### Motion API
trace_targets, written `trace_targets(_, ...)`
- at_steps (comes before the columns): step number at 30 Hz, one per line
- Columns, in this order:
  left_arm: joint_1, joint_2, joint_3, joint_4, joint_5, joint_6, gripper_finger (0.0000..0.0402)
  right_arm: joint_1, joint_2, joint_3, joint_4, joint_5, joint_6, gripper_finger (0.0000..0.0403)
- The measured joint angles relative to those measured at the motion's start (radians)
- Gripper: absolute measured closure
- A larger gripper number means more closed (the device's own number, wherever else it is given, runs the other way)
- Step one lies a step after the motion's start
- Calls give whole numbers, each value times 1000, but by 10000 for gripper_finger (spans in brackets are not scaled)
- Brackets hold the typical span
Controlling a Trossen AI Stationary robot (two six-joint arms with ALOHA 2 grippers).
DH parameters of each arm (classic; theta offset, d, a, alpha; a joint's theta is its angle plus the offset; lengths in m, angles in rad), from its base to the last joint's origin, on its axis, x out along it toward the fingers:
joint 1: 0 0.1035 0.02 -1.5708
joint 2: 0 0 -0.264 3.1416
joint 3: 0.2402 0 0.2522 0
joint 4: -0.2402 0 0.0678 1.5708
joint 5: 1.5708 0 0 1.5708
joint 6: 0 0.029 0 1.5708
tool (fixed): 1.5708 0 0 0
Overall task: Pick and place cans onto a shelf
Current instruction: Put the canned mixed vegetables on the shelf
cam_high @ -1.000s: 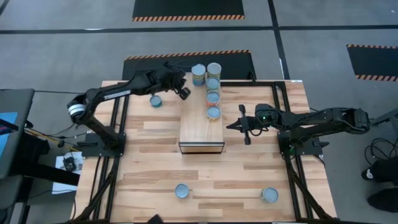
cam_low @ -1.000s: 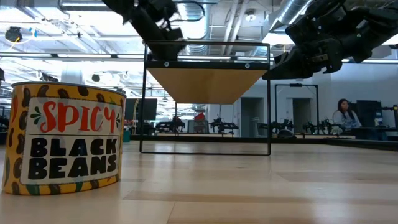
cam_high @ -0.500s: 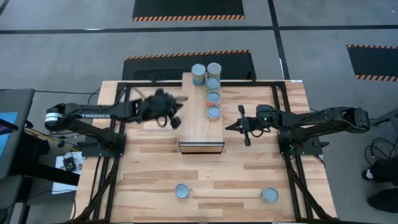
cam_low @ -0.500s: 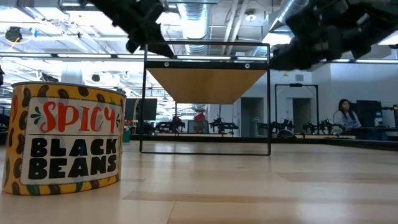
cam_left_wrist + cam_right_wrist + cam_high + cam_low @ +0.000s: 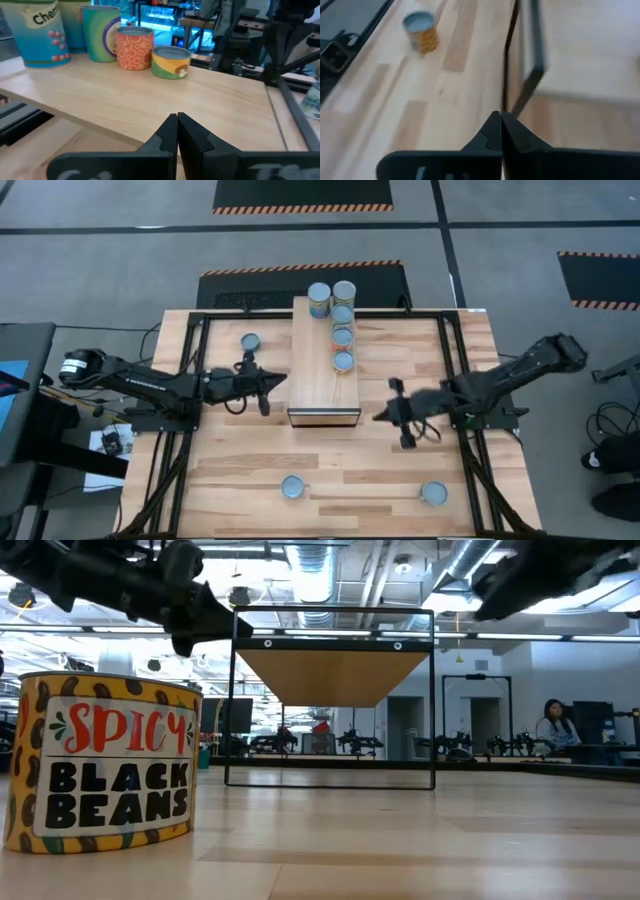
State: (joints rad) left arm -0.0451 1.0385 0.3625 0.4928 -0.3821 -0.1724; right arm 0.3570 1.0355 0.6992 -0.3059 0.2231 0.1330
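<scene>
The light-wood shelf (image 5: 322,380) stands mid-table, with several cans in a row along its far right part (image 5: 342,335); they also show in the left wrist view (image 5: 134,47). One can (image 5: 250,342) stands on the table left of the shelf, and two stand near the front edge (image 5: 292,487) (image 5: 433,494). My left gripper (image 5: 276,380) is shut and empty, just left of the shelf's near half; its own view shows the fingers together (image 5: 177,131). My right gripper (image 5: 384,416) is shut and empty, right of the shelf's near end (image 5: 499,127).
Black frame rails (image 5: 190,380) (image 5: 455,370) run along both sides of the table. A "Spicy Black Beans" can (image 5: 105,765) stands close to the low camera. A person (image 5: 552,720) sits far off in the room. Bare planks lie between the shelf and the front cans.
My left gripper has drawn back from the far end of the shelf toward the table's near and left side, and now lies beside the shelf's left side. My right gripper has gone toward the near edge. No can has moved.
</scene>
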Motion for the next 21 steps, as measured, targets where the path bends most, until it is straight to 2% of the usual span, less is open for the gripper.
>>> trace_targets(5, -22, -12, -6, 35, 2, 44, 401, 255, -1, 101, -226, 97, 321, 380)
trace_targets(8, -36, -13, -6, 87, 14, 92, 401, 396, 0, 114, -294, 140, 539, 360)
trace_targets(12, -48, -13, -6, 113, 11, 121, 401, 553, 9, 115, -333, 144, 843, 336)
trace_targets(16, -49, -12, -6, 111, 12, 123, 401, 681, 41, 115, -361, 142, 1072, 318)
trace_targets(21, -49, -12, -6, 109, 11, 118, 401, 787, 106, 115, -371, 91, 1334, 296)
